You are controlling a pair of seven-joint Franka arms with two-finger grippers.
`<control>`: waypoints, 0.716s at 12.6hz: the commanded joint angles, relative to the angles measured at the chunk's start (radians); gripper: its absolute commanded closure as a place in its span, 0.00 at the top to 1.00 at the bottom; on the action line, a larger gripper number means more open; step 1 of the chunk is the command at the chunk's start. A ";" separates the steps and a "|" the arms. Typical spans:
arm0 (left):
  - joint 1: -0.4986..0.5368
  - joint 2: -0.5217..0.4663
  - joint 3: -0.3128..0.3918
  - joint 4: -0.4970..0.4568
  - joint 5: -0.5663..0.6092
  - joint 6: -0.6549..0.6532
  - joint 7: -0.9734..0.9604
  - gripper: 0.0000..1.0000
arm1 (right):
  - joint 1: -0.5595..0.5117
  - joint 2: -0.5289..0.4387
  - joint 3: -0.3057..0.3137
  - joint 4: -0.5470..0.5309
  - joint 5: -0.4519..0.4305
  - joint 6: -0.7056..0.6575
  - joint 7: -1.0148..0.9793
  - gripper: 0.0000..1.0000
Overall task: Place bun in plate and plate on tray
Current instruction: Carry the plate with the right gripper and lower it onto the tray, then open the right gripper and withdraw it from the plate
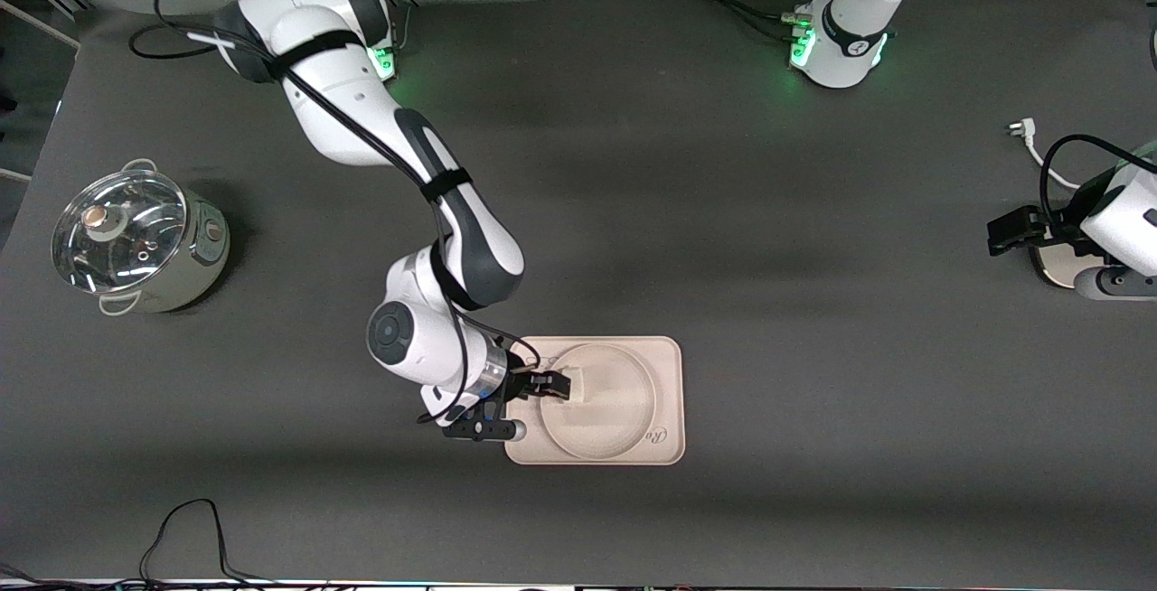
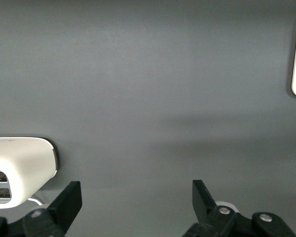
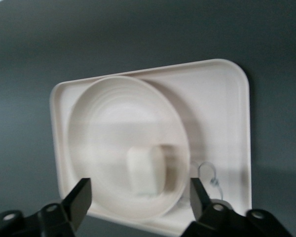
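The rectangular cream tray point(image 1: 667, 358) lies near the front camera, mid-table. The round plate point(image 1: 615, 415) sits on it. The small cream-white bun point(image 1: 579, 386) lies in the plate, near the rim toward the right arm's end. My right gripper point(image 1: 548, 385) is open and empty, just over that rim, beside the bun. In the right wrist view the tray point(image 3: 227, 98), the plate point(image 3: 113, 113) and the bun point(image 3: 145, 170) lie below my open right gripper point(image 3: 139, 191). My left gripper point(image 1: 997, 237) waits, open and empty, at the left arm's end of the table; it also shows in the left wrist view point(image 2: 136, 197).
A cream-white pot with a glass lid point(image 1: 136, 239) stands at the right arm's end. A white toaster point(image 1: 1062, 267) sits beside my left gripper, also in the left wrist view point(image 2: 19, 168). A white plug and cable point(image 1: 1030, 144) lie near it. A black cable point(image 1: 190, 528) loops at the front edge.
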 commanded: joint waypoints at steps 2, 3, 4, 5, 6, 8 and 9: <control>-0.014 -0.003 0.014 0.010 -0.003 0.003 0.014 1.00 | -0.017 -0.361 0.001 -0.315 -0.037 -0.118 0.031 1.00; -0.014 -0.003 0.014 0.010 -0.003 0.001 0.014 1.00 | -0.033 -0.456 0.003 -0.407 -0.069 -0.141 0.029 1.00; -0.013 -0.003 0.014 0.010 -0.003 0.003 0.014 1.00 | -0.051 -0.549 0.004 -0.479 -0.118 -0.187 0.028 1.00; -0.014 -0.003 0.014 0.010 -0.003 0.001 0.014 1.00 | -0.075 -0.633 0.009 -0.530 -0.190 -0.254 0.028 1.00; -0.014 -0.003 0.014 0.010 -0.003 0.001 0.014 1.00 | -0.095 -0.714 0.009 -0.569 -0.263 -0.328 0.021 1.00; -0.014 -0.003 0.014 0.012 -0.003 0.003 0.014 1.00 | -0.154 -0.866 0.010 -0.645 -0.377 -0.449 0.008 1.00; -0.013 -0.003 0.014 0.010 -0.003 0.001 0.014 1.00 | -0.190 -0.926 0.015 -0.678 -0.422 -0.484 -0.027 1.00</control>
